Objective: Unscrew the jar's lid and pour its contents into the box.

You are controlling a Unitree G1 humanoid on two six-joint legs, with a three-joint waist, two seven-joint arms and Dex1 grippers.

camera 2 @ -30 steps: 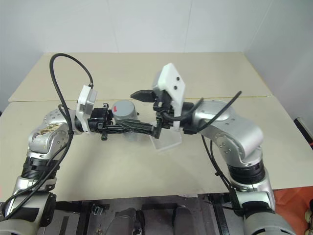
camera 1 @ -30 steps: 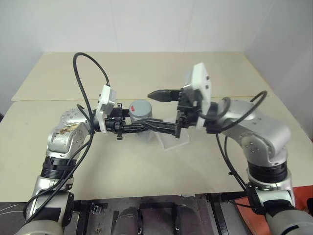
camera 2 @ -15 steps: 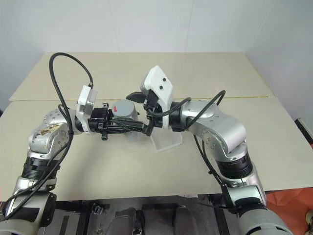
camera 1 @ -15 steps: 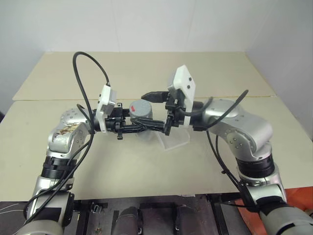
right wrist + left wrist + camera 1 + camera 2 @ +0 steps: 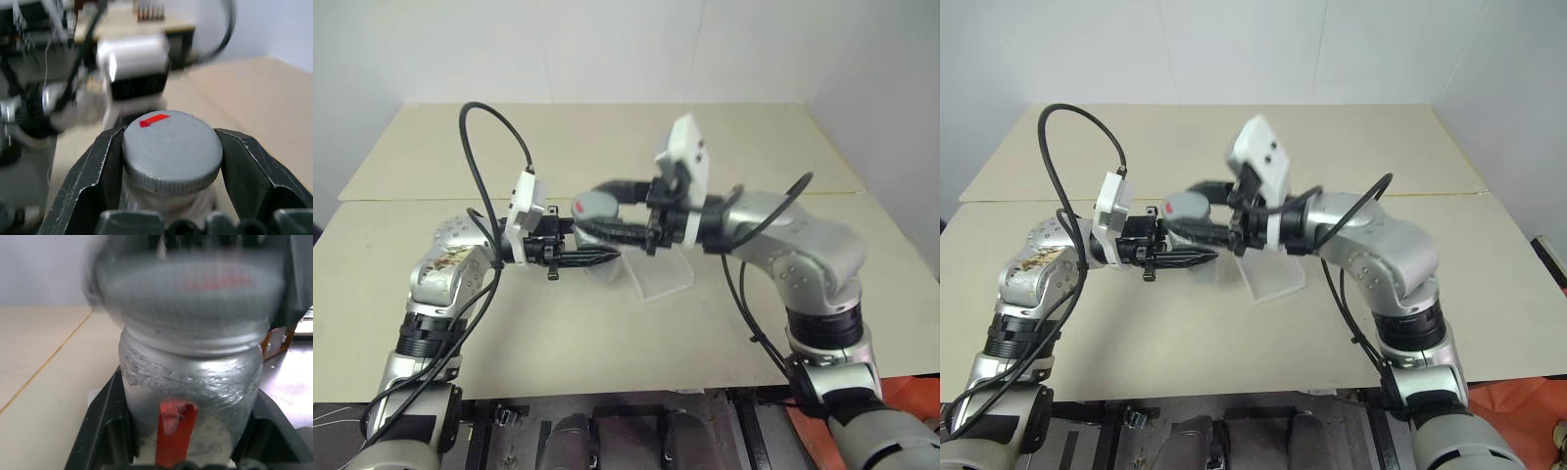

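The jar [image 5: 190,382] is small, round and see-through, with a cloudy grey look to its wall. A strip of red tape [image 5: 173,431] runs up its side. Pale, grainy stuff shows low down inside it, but I cannot tell what it is.

The left pincer [image 5: 597,257] is closed on the jar's body. One black finger [image 5: 105,426] presses each side of it. The pincer holds the jar upright in the air, above the middle of the bench [image 5: 431,157].

The lid [image 5: 171,147] is round, flat and grey. It has little ridges around its edge and a small red mark [image 5: 152,119] on its top, near the rim. It is as wide as the jar.

The right pincer [image 5: 592,206] reaches in from the other side and is closed on the lid. Its black fingers [image 5: 242,161] hug the lid's edge on both sides. In the left wrist view the lid sits right at the top of the jar's neck, but I cannot tell if it is screwed on tight or loose.

The box [image 5: 661,277] is a small, shallow tray of clear plastic. It rests on the bench near the middle, just beside the jar and lower down, under the right arm. You can see the tan bench through it.
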